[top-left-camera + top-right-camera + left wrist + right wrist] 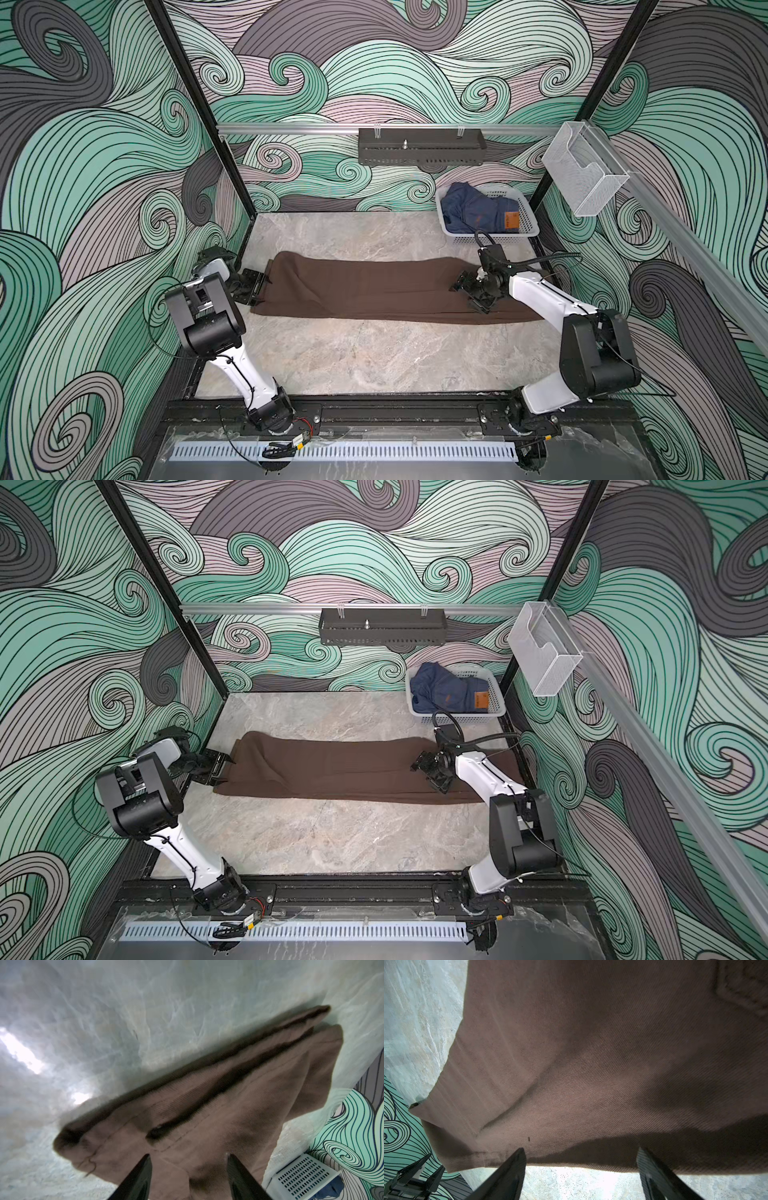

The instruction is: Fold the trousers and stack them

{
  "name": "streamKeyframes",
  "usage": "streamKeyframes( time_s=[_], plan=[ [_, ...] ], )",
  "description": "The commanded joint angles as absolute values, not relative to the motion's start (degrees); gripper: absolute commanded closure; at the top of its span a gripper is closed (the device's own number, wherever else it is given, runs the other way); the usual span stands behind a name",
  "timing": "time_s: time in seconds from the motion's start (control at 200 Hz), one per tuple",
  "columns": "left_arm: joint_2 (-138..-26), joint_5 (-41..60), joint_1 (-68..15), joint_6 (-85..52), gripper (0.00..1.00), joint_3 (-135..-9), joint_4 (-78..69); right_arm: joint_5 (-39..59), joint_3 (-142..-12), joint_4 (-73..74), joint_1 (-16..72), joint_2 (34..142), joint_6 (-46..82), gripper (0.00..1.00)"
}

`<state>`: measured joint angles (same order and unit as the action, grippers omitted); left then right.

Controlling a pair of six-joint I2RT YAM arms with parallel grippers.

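Observation:
The dark brown trousers (374,291) lie flat and lengthwise across the marble table (353,357), seen in both top views (340,771). My left gripper (261,287) is at their left end, low over the table. It is open, and in the left wrist view its jaws (187,1155) straddle the layered brown hems (207,1118). My right gripper (465,296) hovers over the right part of the trousers. It is open too. In the right wrist view its jaws (580,1149) frame the fabric's edge (591,1084), with bare table between the fingertips.
A white basket (528,226) holding blue jeans (478,212) stands at the back right, just behind the right arm. A black tray (419,149) hangs on the back rail and a clear mesh holder (590,174) on the right rail. Patterned walls close in both sides.

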<state>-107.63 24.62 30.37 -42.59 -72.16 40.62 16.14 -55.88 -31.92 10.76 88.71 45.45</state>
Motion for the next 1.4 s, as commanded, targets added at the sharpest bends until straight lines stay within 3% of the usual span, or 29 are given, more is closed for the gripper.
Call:
streamKeyframes(
  time_s=[0.0,0.345,0.475,0.6,0.68,0.921,1.396],
  plan=[
    [-108.6,23.2,30.3,-45.0,0.37,-71.3,38.8,16.7,-56.4,-31.4,10.9,89.6,45.3,0.16],
    [-111.9,22.3,29.1,-45.8,0.38,-71.4,37.6,16.4,-56.8,-31.9,10.9,89.8,45.2,0.15],
    [-111.6,21.2,29.0,-45.9,0.56,-71.6,37.3,16.0,-56.9,-32.4,10.9,89.5,45.0,0.16],
    [-110.9,21.1,28.9,-46.0,0.84,-72.4,37.4,15.9,-56.9,-32.8,11.0,89.0,45.0,0.16],
    [-109.9,21.3,28.8,-45.9,0.9,-73.1,38.1,15.8,-57.0,-33.2,11.0,88.6,45.2,0.16],
    [-106.4,22.0,28.8,-45.7,1.0,-75.1,40.2,15.8,-56.3,-34.0,11.3,86.4,46.8,0.15],
    [-99.2,23.1,31.7,-44.2,1.0,-75.6,44.1,14.7,-52.7,-38.2,13.1,86.3,61.1,0.16]
  ],
)
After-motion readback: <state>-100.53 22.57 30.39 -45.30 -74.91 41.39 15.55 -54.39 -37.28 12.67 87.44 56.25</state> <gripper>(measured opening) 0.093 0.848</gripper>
